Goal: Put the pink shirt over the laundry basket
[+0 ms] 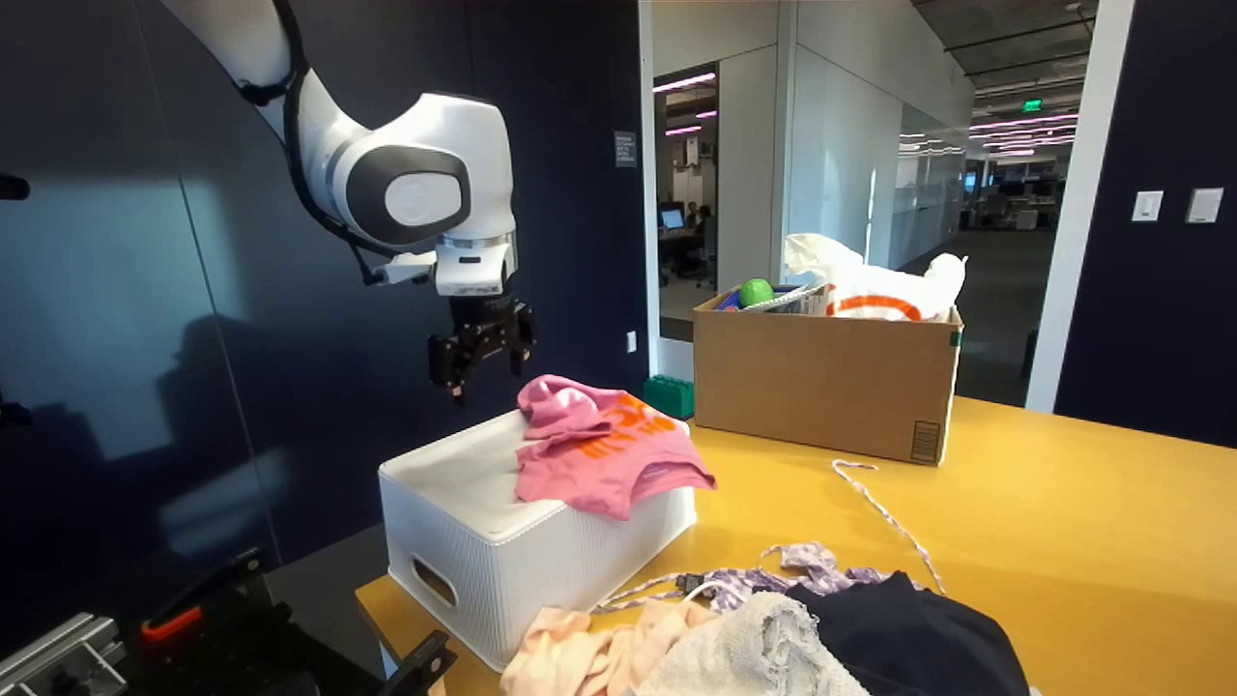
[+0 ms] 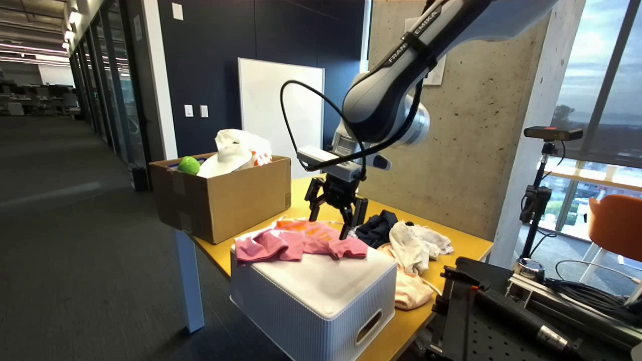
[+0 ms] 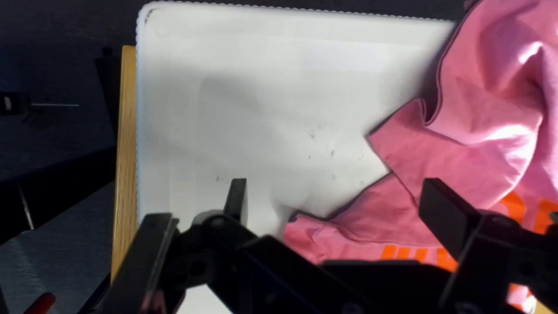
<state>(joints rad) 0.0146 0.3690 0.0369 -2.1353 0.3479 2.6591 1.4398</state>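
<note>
Pink shirt on laundry basket, clothes and cardboard box nearby.

i hang with my gripper above the basket, which stands on the table, close to its edge. the shirt lies across one end of the basket's top and hangs over its edges. in an exterior view, behind the basket and to its right, i have the box with a bag in it; the clothes lie before the basket, to its right, and a cord runs between box and clothes. in an exterior view, a tripod stands well right of the clothes.
</note>
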